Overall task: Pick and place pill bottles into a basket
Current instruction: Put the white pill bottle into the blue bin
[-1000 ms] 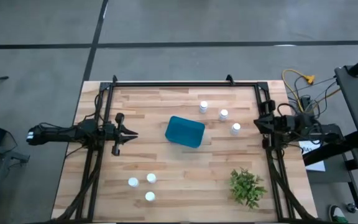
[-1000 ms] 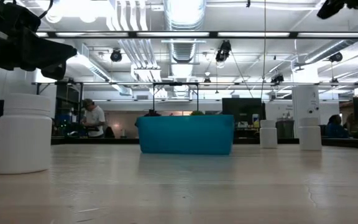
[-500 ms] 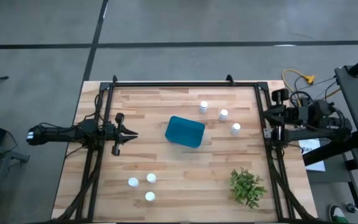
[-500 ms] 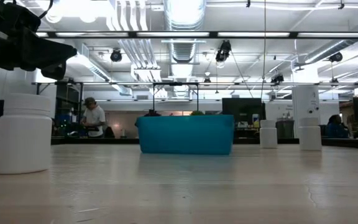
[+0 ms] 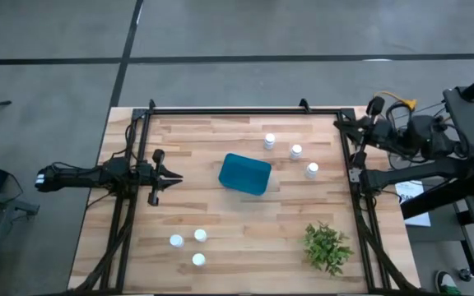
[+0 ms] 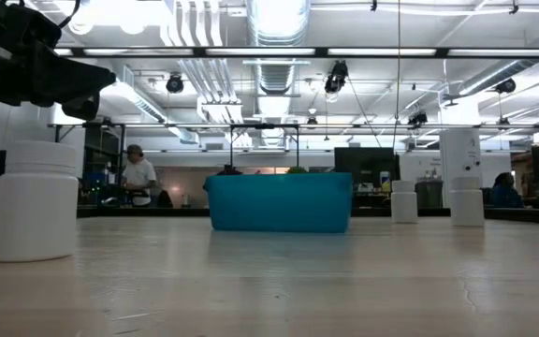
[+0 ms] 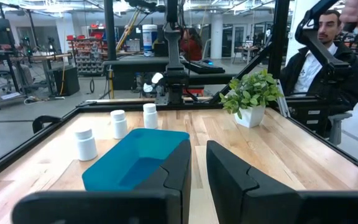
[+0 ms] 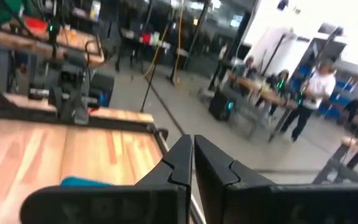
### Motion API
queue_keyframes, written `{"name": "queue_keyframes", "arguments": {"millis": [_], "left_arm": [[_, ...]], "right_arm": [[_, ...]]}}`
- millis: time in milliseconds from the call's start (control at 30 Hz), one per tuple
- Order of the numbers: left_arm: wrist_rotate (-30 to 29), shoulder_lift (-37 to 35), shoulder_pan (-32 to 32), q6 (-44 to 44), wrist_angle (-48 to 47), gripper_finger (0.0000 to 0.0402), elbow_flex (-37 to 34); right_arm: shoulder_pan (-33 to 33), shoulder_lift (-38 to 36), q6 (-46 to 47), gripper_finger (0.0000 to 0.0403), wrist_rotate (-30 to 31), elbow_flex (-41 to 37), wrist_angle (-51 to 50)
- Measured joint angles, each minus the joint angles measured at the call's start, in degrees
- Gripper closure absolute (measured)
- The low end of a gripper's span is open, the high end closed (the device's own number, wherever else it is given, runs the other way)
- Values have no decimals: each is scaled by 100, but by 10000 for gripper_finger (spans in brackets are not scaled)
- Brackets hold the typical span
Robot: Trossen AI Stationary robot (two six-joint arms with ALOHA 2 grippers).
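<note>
The teal-blue basket [image 5: 245,173] stands on its base at mid-table; it also shows in the low view [image 6: 279,201] and the left wrist view [image 7: 138,158]. Three white pill bottles [image 5: 269,141] [image 5: 295,151] [image 5: 312,169] stand upright to its far right. Three more [image 5: 176,241] [image 5: 200,235] [image 5: 197,260] stand near the front left. My left gripper [image 5: 176,177] hovers left of the basket, pointing at it, shut to a narrow slit and empty [image 7: 198,168]. My right gripper [image 5: 338,121] is at the far right edge, shut and empty [image 8: 194,155].
A small green potted plant [image 5: 327,247] stands at the front right. Black frame rails [image 5: 237,110] run along the table's far, left and right edges. Bare wood lies between the basket and the front bottles. People sit and stand in the room beyond the table.
My right gripper has moved along the table's right edge toward the far edge, and left the low view's top right corner. My left arm, the basket and the bottles have stayed where they were.
</note>
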Motion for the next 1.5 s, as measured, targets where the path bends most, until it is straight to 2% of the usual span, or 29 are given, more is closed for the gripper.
{"name": "queue_keyframes", "arguments": {"millis": [133,300,500,767,1233,1500], "left_arm": [[0,-1,0,0,-2,369,0],[1,-1,0,0,-2,369,0],[-1,-1,0,0,-2,369,0],[-1,-1,-2,0,-2,369,0],[-1,-1,0,0,-2,369,0],[-1,0,-1,0,-2,369,0]], "right_arm": [[0,350,241,394,39,647,-777],[-2,666,369,394,526,1326,-1629],[-4,846,527,394,1047,1954,-2170],[-11,1121,1131,394,1050,2502,-3111],[-68,1872,2360,394,1036,2889,-4787],[-503,2073,2944,394,241,3009,-5361]]}}
